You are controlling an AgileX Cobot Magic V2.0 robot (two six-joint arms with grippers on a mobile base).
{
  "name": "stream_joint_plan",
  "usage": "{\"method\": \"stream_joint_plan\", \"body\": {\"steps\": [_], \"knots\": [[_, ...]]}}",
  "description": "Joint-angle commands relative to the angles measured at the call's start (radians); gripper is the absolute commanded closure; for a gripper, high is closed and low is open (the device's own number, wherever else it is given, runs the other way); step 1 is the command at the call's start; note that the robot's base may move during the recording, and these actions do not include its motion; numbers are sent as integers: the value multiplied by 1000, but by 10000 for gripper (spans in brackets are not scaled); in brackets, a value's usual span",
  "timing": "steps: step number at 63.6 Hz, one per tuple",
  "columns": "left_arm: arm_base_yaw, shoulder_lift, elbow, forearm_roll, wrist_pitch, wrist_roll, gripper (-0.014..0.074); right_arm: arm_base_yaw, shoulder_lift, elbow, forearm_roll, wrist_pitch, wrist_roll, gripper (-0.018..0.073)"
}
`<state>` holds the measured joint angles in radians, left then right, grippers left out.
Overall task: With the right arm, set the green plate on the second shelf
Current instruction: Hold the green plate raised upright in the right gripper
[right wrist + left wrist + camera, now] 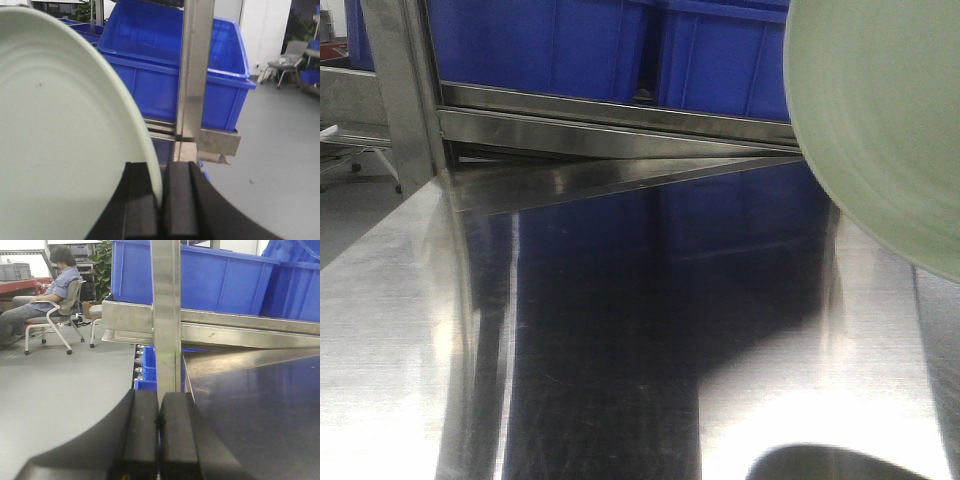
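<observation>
The pale green plate fills the left of the right wrist view, held on edge. My right gripper is shut on its rim, one black finger on each side. The plate also shows at the upper right of the front view, tilted and raised above the steel shelf surface. My left gripper is shut and empty, low at the left edge of the shelf, in line with a steel upright post.
Blue plastic bins sit on the rack level behind, above a steel rail. A steel post stands just ahead of the right gripper. A person sits on a chair at the far left. Grey floor lies on both sides.
</observation>
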<state>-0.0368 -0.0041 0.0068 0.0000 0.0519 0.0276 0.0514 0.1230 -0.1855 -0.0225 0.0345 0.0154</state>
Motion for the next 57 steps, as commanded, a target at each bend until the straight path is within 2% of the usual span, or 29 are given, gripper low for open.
{"method": "stream_joint_plan", "body": {"steps": [1,57], "knots": [[-3,-16,40,0,-80,-2,466,-4,8,-31,45,-178,-32,501],[-3,-16,40,0,-80,-2,466,-4,8,-32,53,-201,-32,501]]}}
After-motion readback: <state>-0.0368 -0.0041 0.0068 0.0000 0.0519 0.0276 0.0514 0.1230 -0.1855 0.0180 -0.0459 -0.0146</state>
